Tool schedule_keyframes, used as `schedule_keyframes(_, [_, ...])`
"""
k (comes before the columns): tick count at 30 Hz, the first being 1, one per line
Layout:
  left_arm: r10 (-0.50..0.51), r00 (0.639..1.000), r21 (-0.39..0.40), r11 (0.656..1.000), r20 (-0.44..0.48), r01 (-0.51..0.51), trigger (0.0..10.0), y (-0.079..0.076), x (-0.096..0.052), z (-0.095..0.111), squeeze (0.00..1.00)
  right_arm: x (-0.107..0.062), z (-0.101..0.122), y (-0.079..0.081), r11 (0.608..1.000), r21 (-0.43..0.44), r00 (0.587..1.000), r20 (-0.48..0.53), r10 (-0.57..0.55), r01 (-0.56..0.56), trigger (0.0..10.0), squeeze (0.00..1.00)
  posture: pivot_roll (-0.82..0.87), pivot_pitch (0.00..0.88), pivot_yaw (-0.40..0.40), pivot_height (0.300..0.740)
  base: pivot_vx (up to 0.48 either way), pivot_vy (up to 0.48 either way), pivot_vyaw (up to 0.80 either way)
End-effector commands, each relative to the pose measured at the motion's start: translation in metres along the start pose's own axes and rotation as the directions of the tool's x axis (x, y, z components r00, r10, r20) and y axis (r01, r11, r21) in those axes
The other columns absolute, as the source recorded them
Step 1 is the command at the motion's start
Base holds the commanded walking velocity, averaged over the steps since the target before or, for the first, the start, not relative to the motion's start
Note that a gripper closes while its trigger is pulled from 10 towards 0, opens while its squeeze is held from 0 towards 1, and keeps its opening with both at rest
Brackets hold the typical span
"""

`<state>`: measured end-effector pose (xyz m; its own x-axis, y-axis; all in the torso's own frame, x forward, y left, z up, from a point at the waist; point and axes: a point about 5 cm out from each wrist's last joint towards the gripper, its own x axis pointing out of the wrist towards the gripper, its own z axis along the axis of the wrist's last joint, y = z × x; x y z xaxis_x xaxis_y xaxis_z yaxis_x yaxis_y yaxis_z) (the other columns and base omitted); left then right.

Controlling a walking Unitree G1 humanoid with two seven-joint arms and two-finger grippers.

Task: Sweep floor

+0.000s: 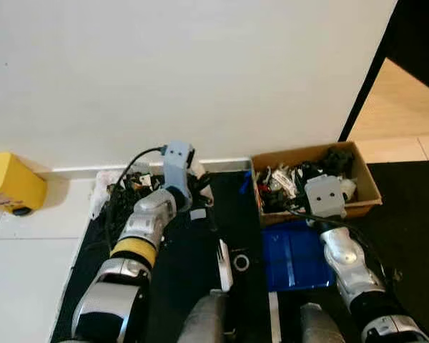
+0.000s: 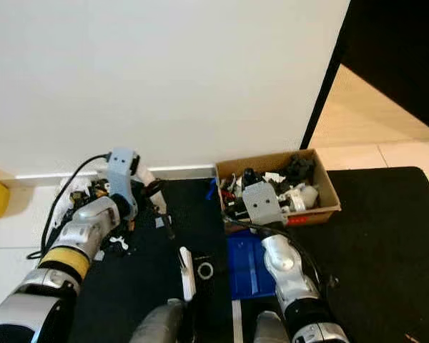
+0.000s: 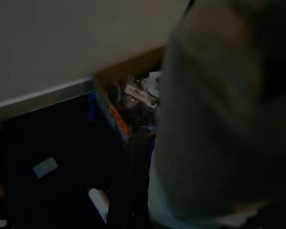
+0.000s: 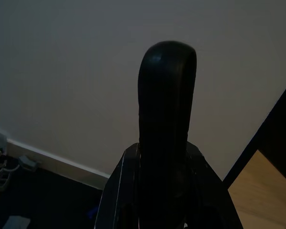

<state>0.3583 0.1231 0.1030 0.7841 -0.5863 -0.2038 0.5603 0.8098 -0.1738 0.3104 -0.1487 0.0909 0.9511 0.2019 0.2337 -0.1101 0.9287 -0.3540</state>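
the two head views look steeply down from above at the black mat (image 1: 193, 257), the white wall (image 1: 186, 71) and the cardboard box (image 2: 322, 196), sharing nearly all of it. the left wrist camera sits high over the mat, facing the box, half blocked by something blurred. the right wrist camera looks along a black handle (image 4: 167, 119) toward the wall.

- The silver left arm (image 1: 139, 239) (yellow band at mid-forearm) reaches forward, its grey wrist block raised.
- The silver right arm (image 1: 350, 261) extends forward too, its long black fingers (image 4: 166, 119) closed on a black handle, pointing level toward the wall.
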Motion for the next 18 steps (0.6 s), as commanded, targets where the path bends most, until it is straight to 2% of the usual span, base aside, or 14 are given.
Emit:
schedule_keyframes(1, [-0.03,0.998,-0.057,0.998,-0.064,0.026,10.0,-0.011,0.003,-0.022,0.0,-0.004,-0.004,0.009,0.999,0.021,0.999,-0.023,0.041,-0.04,10.0,0.0,0.11,0.202,0.143,0.74,0.0,0.0,0.0])
schedule_keyframes(6, [-0.073,0.996,-0.117,0.991,-0.049,0.067,10.0,-0.031,0.016,-0.024,0.0,-0.005,-0.004,0.011,0.998,0.029,0.999,-0.021,0.049,-0.049,10.0,0.0,0.1,0.204,0.15,0.74,0.0,0.0,0.0])
schedule_keyframes(9, [-0.089,0.996,-0.138,0.987,-0.031,0.084,10.0,-0.036,0.02,-0.021,0.0,-0.006,-0.005,0.012,0.998,0.033,0.999,-0.021,0.05,-0.05,10.0,0.0,0.1,0.203,0.154,0.74,0.0,0.0,0.0])
schedule_keyframes(11, [-0.096,0.995,-0.161,0.982,0.0,0.095,10.0,-0.04,0.023,-0.017,0.0,-0.007,-0.005,0.012,0.998,0.035,0.998,-0.022,0.051,-0.05,10.0,0.0,0.1,0.203,0.158,0.74,0.0,0.0,0.0])
schedule_keyframes(12, [-0.096,0.994,-0.208,0.972,0.057,0.106,10.0,-0.044,0.028,-0.007,0.0,-0.007,-0.005,0.013,0.998,0.04,0.999,-0.023,0.05,-0.049,10.0,0.0,0.1,0.202,0.16,0.74,0.0,0.0,0.0])
schedule_keyframes(14, [-0.097,0.99,-0.237,0.964,0.101,0.119,10.0,-0.046,0.03,0.0,0.0,-0.007,-0.005,0.013,0.998,0.043,0.999,-0.023,0.048,-0.047,10.0,0.0,0.1,0.201,0.162,0.74,0.0,0.0,0.0])
schedule_keyframes(18, [-0.119,0.978,-0.27,0.949,0.174,0.163,10.0,-0.049,0.034,0.013,0.0,-0.007,-0.005,0.013,0.998,0.049,0.999,-0.024,0.046,-0.044,10.0,0.0,0.1,0.201,0.162,0.74,0.0,0.0,0.0])
